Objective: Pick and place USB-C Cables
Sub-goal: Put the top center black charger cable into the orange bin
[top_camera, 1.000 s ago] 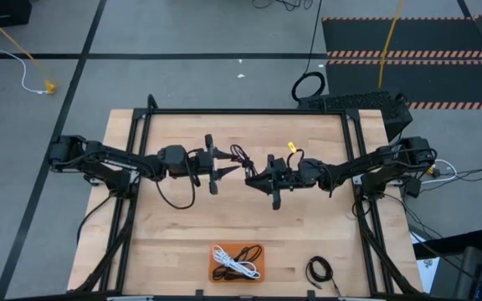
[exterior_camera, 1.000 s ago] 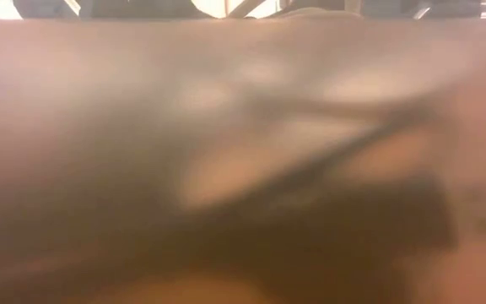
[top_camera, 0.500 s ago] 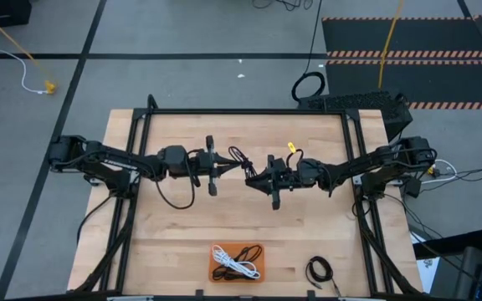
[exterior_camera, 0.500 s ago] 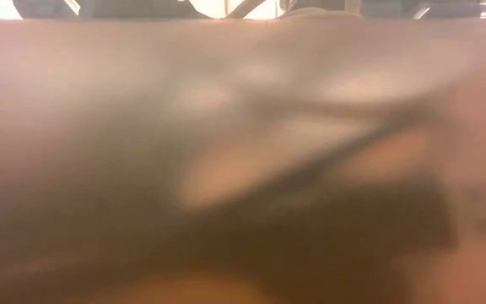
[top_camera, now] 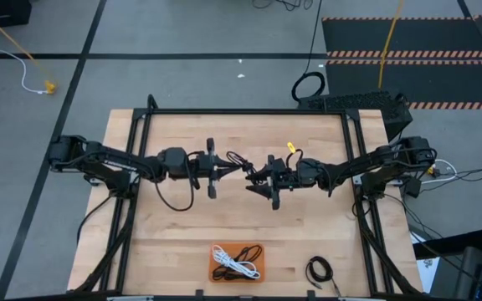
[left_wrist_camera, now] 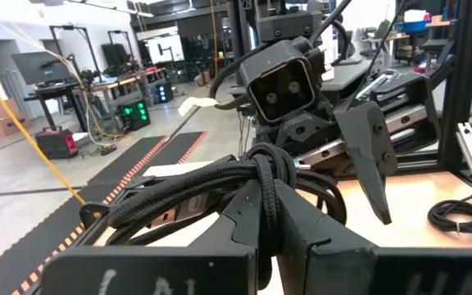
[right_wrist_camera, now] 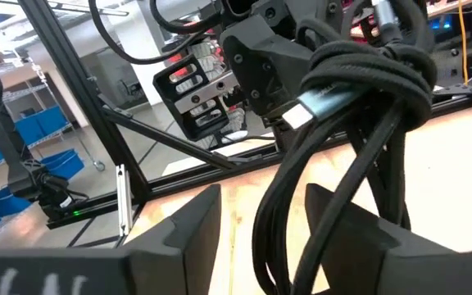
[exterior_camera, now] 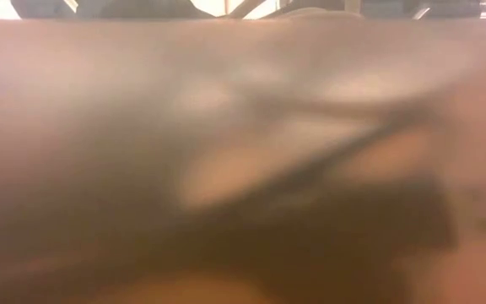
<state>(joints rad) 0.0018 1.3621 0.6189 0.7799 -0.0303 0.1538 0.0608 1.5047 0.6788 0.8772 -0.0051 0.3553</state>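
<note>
A black USB-C cable bundle (top_camera: 239, 160) hangs in the air over the middle of the table, between my two grippers. My left gripper (top_camera: 227, 170) comes from the left and is shut on it (left_wrist_camera: 262, 176). Facing it from the right, my right gripper (top_camera: 256, 178) is open. Its two fingers (right_wrist_camera: 195, 221) stand on either side of the cable's hanging loops (right_wrist_camera: 359, 74); whether they touch them, I cannot tell. An orange tray (top_camera: 258, 272) at the near edge holds a white cable (top_camera: 228, 261) and a black one (top_camera: 245, 251). The low view is a blur. My left gripper pinches the black cable bundle between its two fingers where the strands are gathered (left_wrist_camera: 260, 168), several strands at once. The fingers lie level and come from the table's left. The bundle is lifted clear of the table, its loops reaching on toward the right gripper.
Another black cable coil (top_camera: 319, 269) lies on the table at the near right, beside the tray. Black frame rails (top_camera: 241, 112) run along the table's far edge and sides. A large black cable ring (top_camera: 308, 85) lies on the floor beyond the table.
My left gripper has shut on the black cable bundle and taken hold of it. My right gripper, which was shut on the bundle, has opened. The bundle stays in the air between the two, and neither arm has moved much.
</note>
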